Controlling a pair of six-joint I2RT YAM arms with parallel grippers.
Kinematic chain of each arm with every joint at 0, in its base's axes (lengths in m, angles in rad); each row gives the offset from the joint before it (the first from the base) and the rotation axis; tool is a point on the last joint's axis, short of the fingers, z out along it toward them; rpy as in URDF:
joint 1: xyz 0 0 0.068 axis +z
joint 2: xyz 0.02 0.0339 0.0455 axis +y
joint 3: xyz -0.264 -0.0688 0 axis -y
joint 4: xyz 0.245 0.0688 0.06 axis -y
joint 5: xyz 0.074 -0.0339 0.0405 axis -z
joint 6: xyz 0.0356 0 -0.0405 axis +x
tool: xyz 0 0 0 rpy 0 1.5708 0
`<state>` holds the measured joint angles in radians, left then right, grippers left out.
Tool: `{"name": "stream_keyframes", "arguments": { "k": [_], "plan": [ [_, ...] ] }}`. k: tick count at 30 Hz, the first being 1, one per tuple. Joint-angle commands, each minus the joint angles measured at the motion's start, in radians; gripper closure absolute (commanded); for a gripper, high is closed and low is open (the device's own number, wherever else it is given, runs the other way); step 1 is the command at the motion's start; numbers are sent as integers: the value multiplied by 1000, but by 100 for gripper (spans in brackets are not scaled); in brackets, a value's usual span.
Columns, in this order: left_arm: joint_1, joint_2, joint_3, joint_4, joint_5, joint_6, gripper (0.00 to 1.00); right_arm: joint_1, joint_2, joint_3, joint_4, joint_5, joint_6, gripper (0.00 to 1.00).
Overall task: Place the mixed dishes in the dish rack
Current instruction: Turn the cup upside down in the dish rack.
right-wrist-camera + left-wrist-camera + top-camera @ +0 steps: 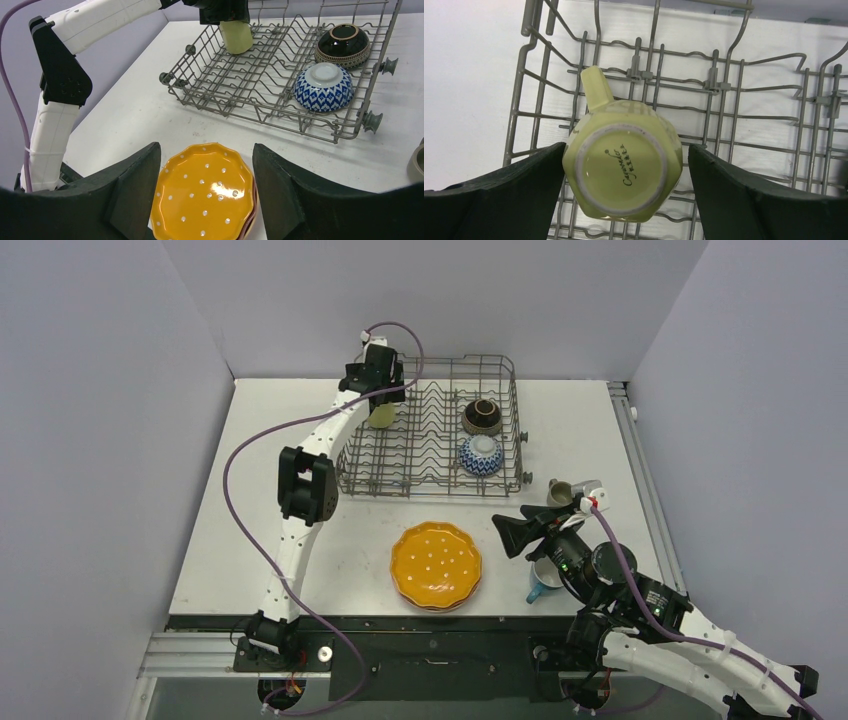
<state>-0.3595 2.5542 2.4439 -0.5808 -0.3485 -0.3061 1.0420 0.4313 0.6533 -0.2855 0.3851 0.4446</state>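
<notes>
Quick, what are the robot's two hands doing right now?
Left gripper: open, fingers either side of the pale-yellow mug.
Right gripper: open, empty, to the right of the orange plate.

white jointed left arm stretched far forward, wrist pointing down | black two-finger left gripper fingers spread wide | white jointed right arm bent low, reaching left | black two-finger right gripper fingers parted, nearly level

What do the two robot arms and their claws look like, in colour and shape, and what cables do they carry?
The left arm and the right arm have white tubular links and black joint housings. A purple cable runs along each. The left claw and the right claw each have two broad, dark wedge-shaped fingers.
</notes>
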Motion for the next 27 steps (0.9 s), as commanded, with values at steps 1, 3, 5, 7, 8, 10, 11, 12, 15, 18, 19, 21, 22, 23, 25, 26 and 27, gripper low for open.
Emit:
{"name": "stream_keyframes", "arguments": {
  "k": [1,3,5,7,8,10,11,12,15,18,19,21,22,23,25,26,27],
  "plan": [
    [-4,-17,58,74,-28,11,11,1,12,-15,37,-5,-9,37],
    [-4,-20,51,79,-30,9,8,1,10,-16,36,-7,-6,37],
    [-4,-26,44,83,-30,7,4,1,8,-16,33,-7,-5,37],
    [-5,-34,40,85,-28,6,0,-1,4,-15,29,-6,-3,37],
    [-5,-37,38,86,-29,5,2,0,2,-15,27,-5,-3,37],
    [-8,-50,29,89,-31,5,3,0,0,-14,24,-2,-3,36],
    [-10,-62,21,94,-35,8,4,0,-3,-11,25,-2,-4,36],
    [-11,-67,17,95,-38,14,4,1,-3,-7,20,0,-5,36],
    [-14,-108,-9,91,-51,21,4,0,7,23,-9,5,-4,36],
    [-20,-142,-25,84,-62,31,4,0,18,52,-48,19,1,36],
    [-21,-149,-34,82,-70,34,4,1,26,57,-56,27,6,36],
    [-26,-172,-48,80,-83,40,4,1,44,75,-82,41,14,36],
    [-30,-186,-60,79,-93,46,4,1,50,88,-105,47,17,36],
    [-33,-194,-66,79,-99,49,4,1,66,96,-117,59,23,36],
    [-38,-220,-85,78,-114,56,4,-1,96,126,-162,74,35,36],
    [-43,-236,-100,75,-123,59,4,-1,104,149,-195,78,39,36],
    [-45,-245,-108,74,-127,61,4,-1,121,159,-212,85,48,36]
  ]
}}
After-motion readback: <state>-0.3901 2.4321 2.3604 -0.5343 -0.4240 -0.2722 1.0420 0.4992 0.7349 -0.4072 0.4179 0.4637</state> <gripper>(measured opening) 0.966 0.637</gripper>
